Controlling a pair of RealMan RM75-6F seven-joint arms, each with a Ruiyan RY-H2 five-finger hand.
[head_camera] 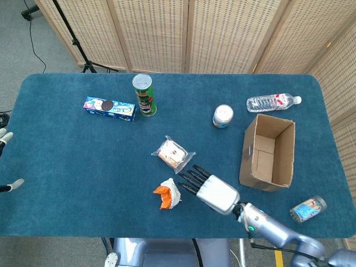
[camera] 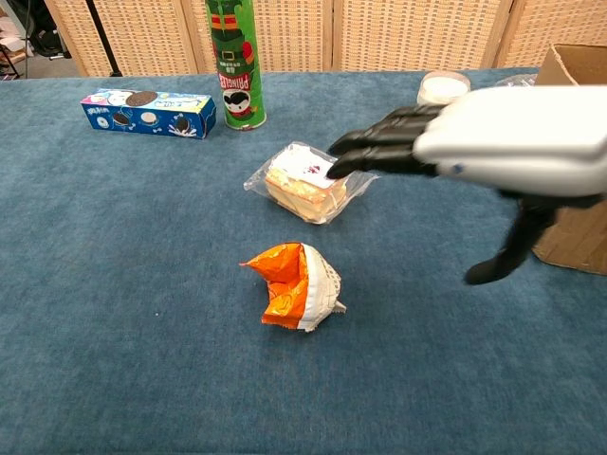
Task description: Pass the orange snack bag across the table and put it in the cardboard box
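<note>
The crumpled orange and white snack bag lies near the table's front edge, in the middle. My right hand hovers just right of it, with fingers stretched out flat, the thumb hanging down and nothing held. In the chest view its fingertips reach over the wrapped pastry. The cardboard box stands open-topped at the right. Only the fingertips of my left hand show at the far left edge, spread apart and holding nothing.
A clear-wrapped pastry lies just behind the bag. Further back stand a green chip can, a blue cookie box and a small jar. A water bottle lies behind the box, and a small container at the front right.
</note>
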